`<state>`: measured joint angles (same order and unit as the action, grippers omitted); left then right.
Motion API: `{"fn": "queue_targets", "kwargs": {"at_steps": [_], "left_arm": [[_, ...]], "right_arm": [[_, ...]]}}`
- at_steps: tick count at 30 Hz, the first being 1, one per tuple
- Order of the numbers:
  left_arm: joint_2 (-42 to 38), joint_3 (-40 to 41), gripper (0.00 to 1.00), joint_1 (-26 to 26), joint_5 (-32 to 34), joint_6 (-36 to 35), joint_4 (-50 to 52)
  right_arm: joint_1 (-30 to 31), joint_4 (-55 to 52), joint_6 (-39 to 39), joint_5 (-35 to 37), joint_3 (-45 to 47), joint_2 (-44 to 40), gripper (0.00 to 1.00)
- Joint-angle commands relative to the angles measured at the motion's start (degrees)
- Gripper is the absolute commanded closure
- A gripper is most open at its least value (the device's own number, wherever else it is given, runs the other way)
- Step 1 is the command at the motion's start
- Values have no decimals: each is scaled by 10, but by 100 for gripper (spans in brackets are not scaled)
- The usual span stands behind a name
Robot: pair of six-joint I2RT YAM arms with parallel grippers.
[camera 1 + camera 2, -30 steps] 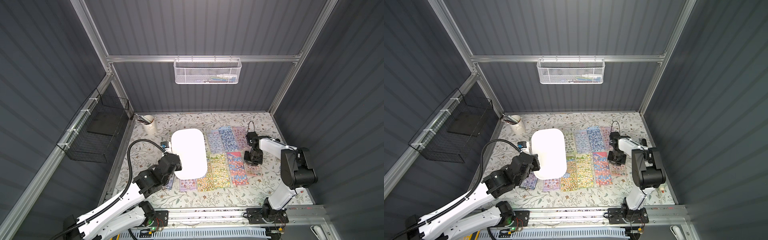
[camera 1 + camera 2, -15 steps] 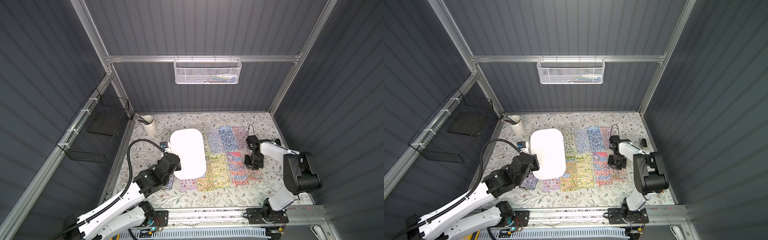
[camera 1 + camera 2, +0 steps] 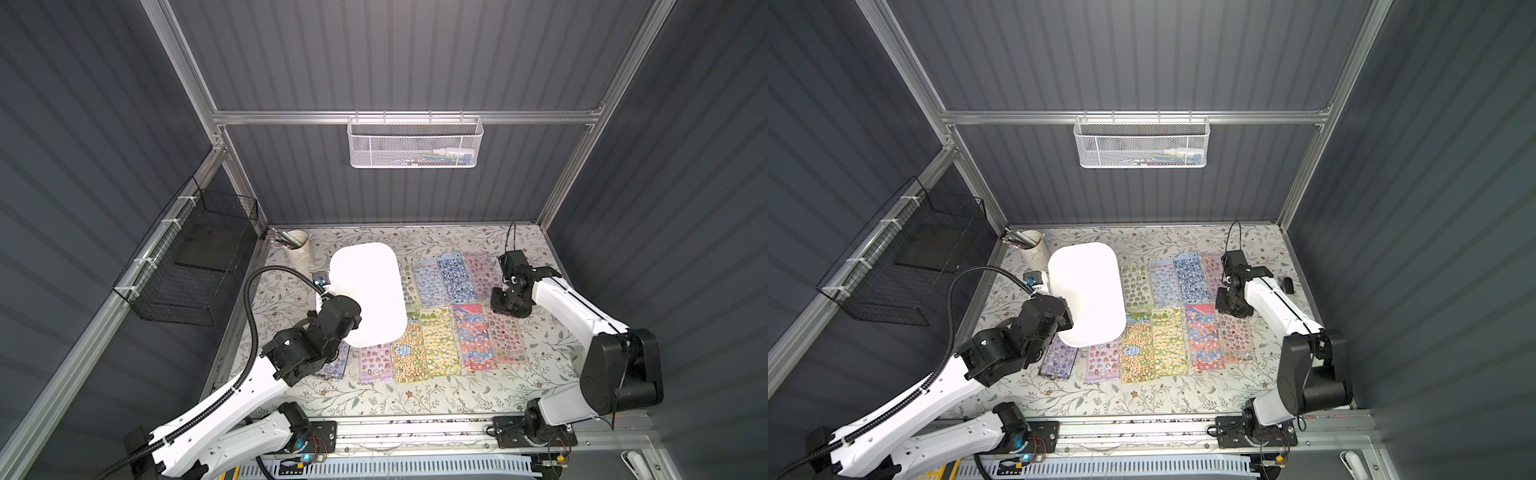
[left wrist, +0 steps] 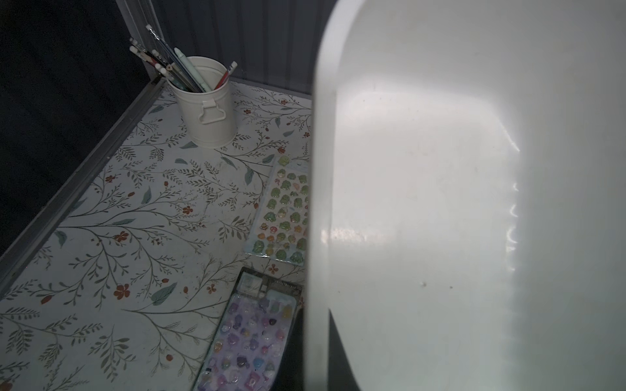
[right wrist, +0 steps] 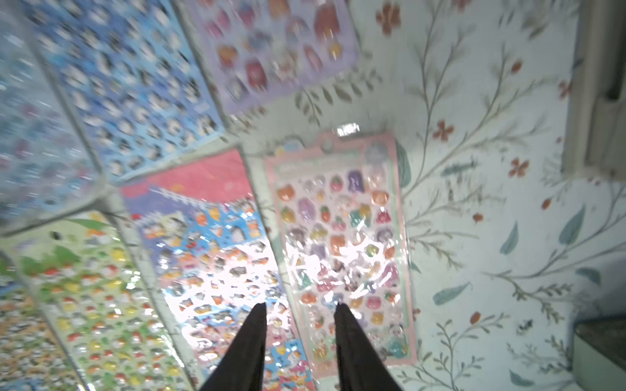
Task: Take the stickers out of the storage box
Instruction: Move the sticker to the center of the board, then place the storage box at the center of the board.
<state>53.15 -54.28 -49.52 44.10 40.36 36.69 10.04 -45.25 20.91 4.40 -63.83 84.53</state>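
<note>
Left gripper (image 3: 348, 319) shut on the left long side's rim of the storage box (image 3: 368, 291). It covers part of the box in both top views. The box is held clear of the worktop (image 3: 415, 399), over the left-centre part. In the left wrist view its rim (image 4: 320, 203) runs just past the camera, and beyond it only bare white floor and wall show. Tilt hard to judge from above (the white is blown out there). The stickers (image 3: 436, 332) lie flat on the worktop in two rows, right of and partly under the box. Far row: green frog sheet (image 4: 284, 210) with one long edge under the box rim, then pale blue sheet (image 3: 430, 282), blue sheet (image 3: 457, 276), lilac sheet (image 3: 482, 270). Near row: two purple sheets (image 3: 376, 365), orange sheet (image 3: 409, 353), yellow-green sheet (image 3: 438, 340), red-and-blue sheet (image 3: 473, 336), pink sheet (image 3: 505, 340) nearest the right edge. Right gripper (image 5: 299, 308) points down over the gap between the red-and-blue sheet (image 5: 210, 237) and the pink sheet (image 5: 342, 243). Its jaws are partly apart with nothing between them; contact with the sheets cannot be told (view blurred). Cream pencil cup (image 3: 297, 247) stands at the far-left corner. White mesh basket (image 3: 415, 141) hangs on the back rail, black wire basket (image 3: 195, 266) on the left wall.
</note>
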Motion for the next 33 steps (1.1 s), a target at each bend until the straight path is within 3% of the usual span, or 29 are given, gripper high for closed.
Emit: {"fn": "queue_targets", "kwargs": {"at_steps": [1,7,12,22,25,33], "left_arm": [[22,-48,100,15,62,16,35],[98,-104,100,145,-27,21,52],[145,-126,100,224,-46,52,71],[159,-52,100,439,-143,92,50],[164,-21,100,477,-178,103,26],[209,27,100,533,-217,118,-35]], "right_arm": [[33,31,-9,-27,-23,-24,59],[86,132,-13,-97,-12,-75,51],[109,221,6,-161,30,-112,44],[161,374,22,-170,143,-200,23],[162,388,18,-174,159,-217,18],[162,419,32,-217,177,-209,15]]}}
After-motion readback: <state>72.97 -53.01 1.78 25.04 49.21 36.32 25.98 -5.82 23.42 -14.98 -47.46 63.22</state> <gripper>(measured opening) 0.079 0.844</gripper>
